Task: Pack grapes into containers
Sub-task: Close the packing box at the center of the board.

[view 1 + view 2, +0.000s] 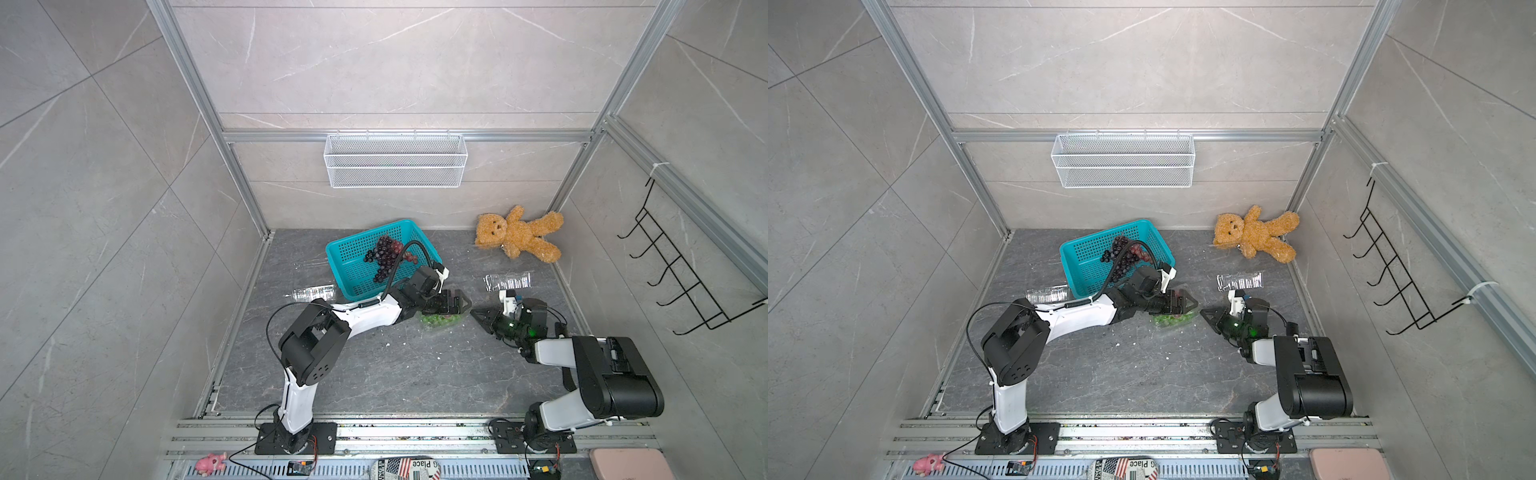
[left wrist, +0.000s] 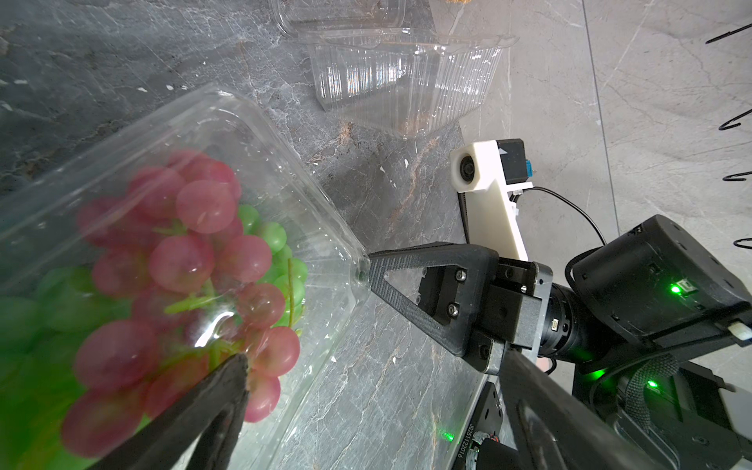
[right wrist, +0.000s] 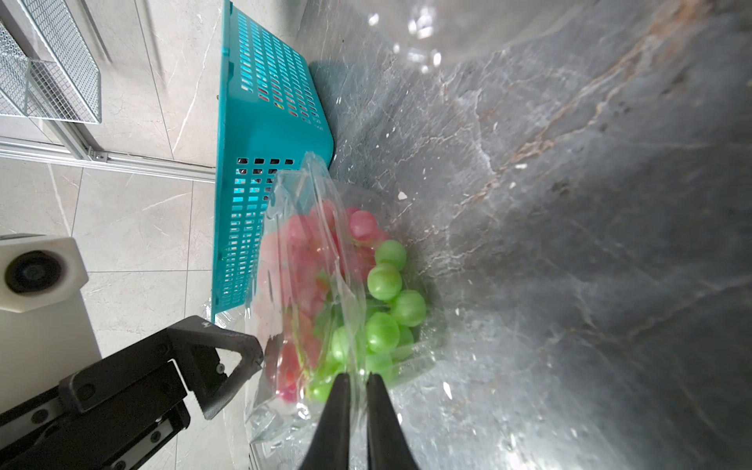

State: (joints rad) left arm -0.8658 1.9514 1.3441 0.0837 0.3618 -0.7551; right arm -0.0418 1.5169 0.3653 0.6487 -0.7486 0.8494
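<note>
Right wrist view: the filled container, holding pink grapes and green grapes, lies on the worktop just beside the teal basket.
Right end effector: nearly closed, nipping the container's clear edge.
Left end effector: spread wide, holding nothing, above the container.
Risk: the thin plastic could slip from the nip, or the light container could drag; heaped berries may keep it from closing.
Writing: "Place" on a flag-printed item at the front edge.

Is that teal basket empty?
No, a bunch of dark purple grapes lies inside the teal basket.
</note>
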